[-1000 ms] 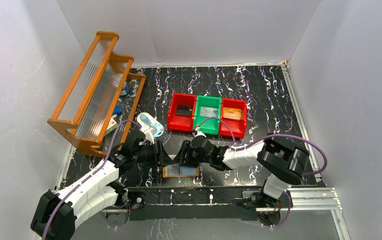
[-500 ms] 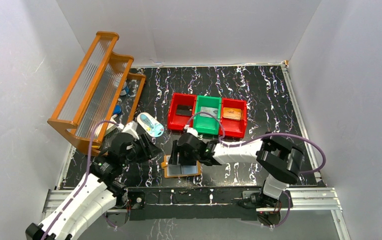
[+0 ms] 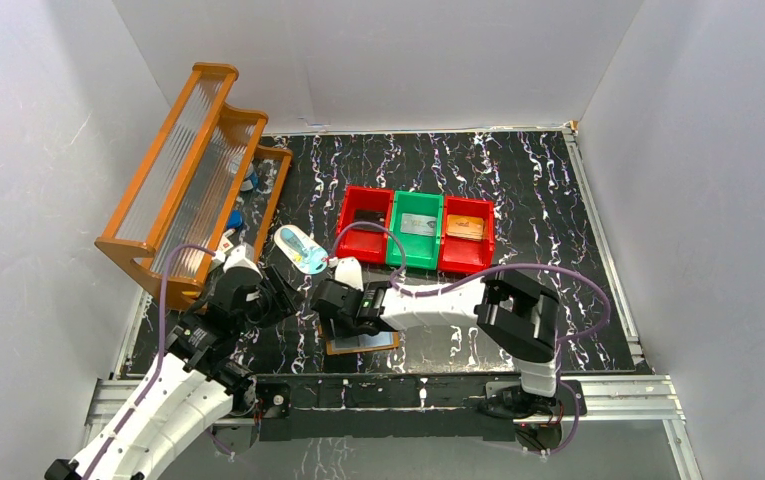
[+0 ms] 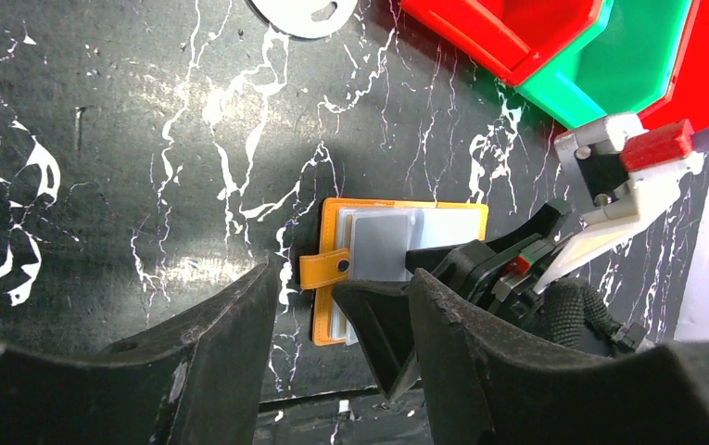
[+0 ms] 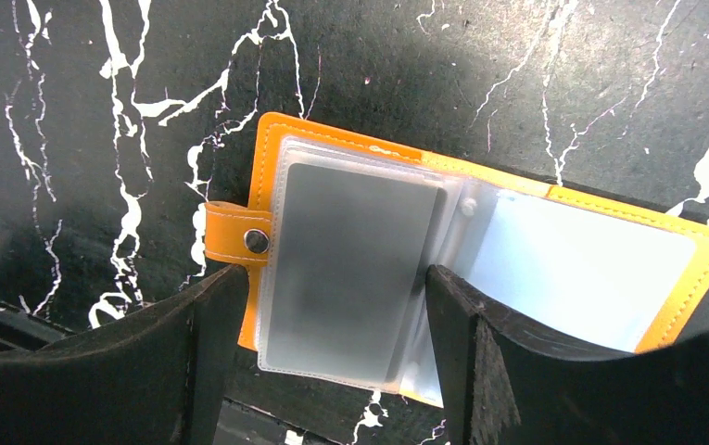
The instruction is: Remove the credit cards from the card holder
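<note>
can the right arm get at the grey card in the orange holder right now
Probably yes: the right gripper hangs just over the open orange card holder, jaws open either side of the shiny grey plastic card. Nothing covers it but its clear sleeve, which may hinder pinching.

The card holder (image 5: 499, 232) is stitched orange leatherette with glossy clear plastic sleeves, on a smooth, faintly shiny table (image 5: 517, 83).
</note>
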Motion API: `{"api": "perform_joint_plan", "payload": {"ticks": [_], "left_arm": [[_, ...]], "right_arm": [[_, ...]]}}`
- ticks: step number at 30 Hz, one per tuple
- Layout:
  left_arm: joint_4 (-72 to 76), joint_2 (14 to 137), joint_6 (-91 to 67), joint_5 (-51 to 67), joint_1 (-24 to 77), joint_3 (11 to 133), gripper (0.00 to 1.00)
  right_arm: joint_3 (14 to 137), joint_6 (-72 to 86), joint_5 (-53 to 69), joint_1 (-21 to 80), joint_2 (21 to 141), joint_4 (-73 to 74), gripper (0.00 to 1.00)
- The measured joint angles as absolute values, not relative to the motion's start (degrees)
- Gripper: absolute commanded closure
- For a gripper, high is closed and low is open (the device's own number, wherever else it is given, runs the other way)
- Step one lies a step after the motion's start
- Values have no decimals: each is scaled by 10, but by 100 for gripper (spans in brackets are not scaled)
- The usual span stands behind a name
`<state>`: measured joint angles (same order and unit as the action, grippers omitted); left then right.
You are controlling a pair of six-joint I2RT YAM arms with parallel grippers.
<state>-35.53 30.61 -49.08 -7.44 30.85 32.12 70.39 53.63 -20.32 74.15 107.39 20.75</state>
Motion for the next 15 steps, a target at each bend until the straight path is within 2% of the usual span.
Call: {"api": "perform_joint_plan", "payload": {"ticks": [11, 15], "left_arm": [[-367, 281, -496, -88, 309, 321, 47], [-367, 287, -495, -88, 309, 321, 46]], "right_arm": [[729, 527, -241, 758, 1094, 240, 31], [719, 526, -241, 758, 1088, 231, 32]]}}
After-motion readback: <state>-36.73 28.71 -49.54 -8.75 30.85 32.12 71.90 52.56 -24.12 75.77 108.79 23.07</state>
